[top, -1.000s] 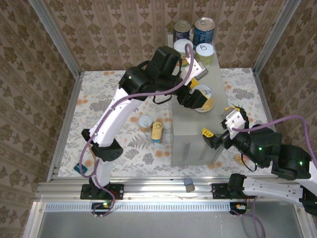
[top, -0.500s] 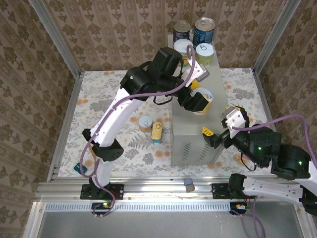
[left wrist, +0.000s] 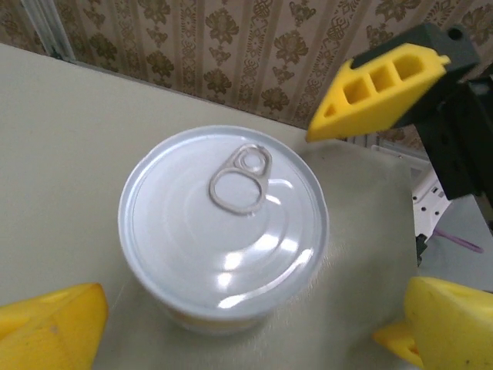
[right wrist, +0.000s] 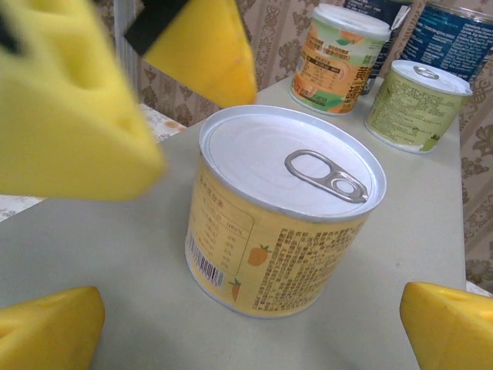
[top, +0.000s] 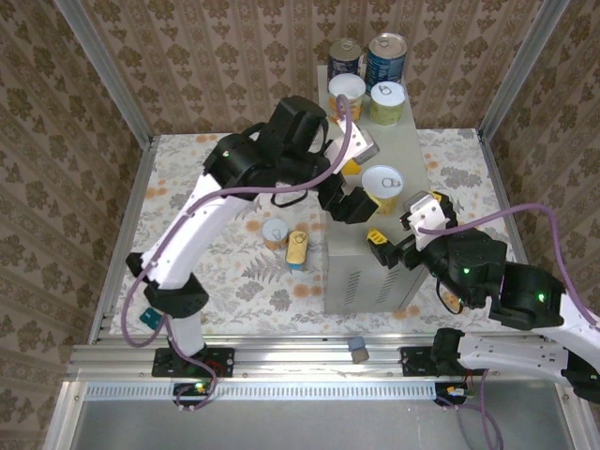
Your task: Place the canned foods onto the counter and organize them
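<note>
Counter first: the grey metal box stands on the flowered table, right of its middle, with vent slits on the near face.

Left gripper hangs over the left edge of the counter top, about midway along it. Its jaws are spread wide and hold nothing. In the left wrist view its yellow fingers sit to either side of a yellow-labelled can without touching it.

Right gripper hovers over the top toward the near right corner, jaws likewise wide apart and empty. Its fingers flank the same can from the near side, clear of it. That can stands upright near the middle of the top, pull tab up, between the two grippers.

At the far edge of the top stand a dark-blue can by the left corner and a second dark-blue can beside it. Just in front of them stand an orange-labelled can and a green-labelled can.

On the table, near the counter's left face, a short can stands just beside a flat gold-topped tin.
</note>
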### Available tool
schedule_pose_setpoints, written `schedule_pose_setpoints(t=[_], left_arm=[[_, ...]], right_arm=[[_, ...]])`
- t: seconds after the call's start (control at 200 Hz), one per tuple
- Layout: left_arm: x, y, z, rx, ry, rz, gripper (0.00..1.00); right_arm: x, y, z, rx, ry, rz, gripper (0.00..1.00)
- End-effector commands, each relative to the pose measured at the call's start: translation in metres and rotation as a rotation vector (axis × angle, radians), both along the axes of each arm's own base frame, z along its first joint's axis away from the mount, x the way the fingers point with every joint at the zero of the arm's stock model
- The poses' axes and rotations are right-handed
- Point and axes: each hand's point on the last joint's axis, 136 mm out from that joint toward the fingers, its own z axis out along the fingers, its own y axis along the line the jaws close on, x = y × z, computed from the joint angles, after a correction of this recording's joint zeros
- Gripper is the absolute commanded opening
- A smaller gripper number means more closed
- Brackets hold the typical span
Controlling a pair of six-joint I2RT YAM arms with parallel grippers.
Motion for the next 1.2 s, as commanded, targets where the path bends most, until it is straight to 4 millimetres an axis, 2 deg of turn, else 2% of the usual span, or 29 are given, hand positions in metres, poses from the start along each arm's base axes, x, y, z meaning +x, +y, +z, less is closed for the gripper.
schedule_pose_setpoints(t=[0.0, 0.31, 0.42, 0.74, 0.94, 1.19], left_arm=[[-0.003, 0.017, 0.019, -0.041, -0.094, 0.025, 1.0], [-0.005, 0.06, 0.003, 0.003, -0.135, 0.115, 1.0], [-0.009, 0.071, -0.003, 0.01, -0.143, 0.131, 1.0], [-0.021, 0.103, -0.01, -0.045, -0.177, 0.187, 1.0], [-0.02, 0.112, -0.019, -0.023, -0.164, 0.218, 1.0], [-0.017, 0.112, -0.022, -0.018, -0.154, 0.231, 1.0]], right_arm=[[0.004, -0.008, 0.022, 0.097, -0.036, -0.064, 1.0], [0.016, -0.004, 0.022, 0.131, -0.021, -0.097, 0.99], [0.025, -0.002, 0.026, 0.16, -0.017, -0.109, 0.97], [0.051, -0.006, 0.017, 0.245, 0.046, -0.152, 0.92], [0.063, -0.007, 0.008, 0.261, 0.068, -0.163, 0.89], [0.077, -0.008, -0.001, 0.282, 0.08, -0.166, 0.83]])
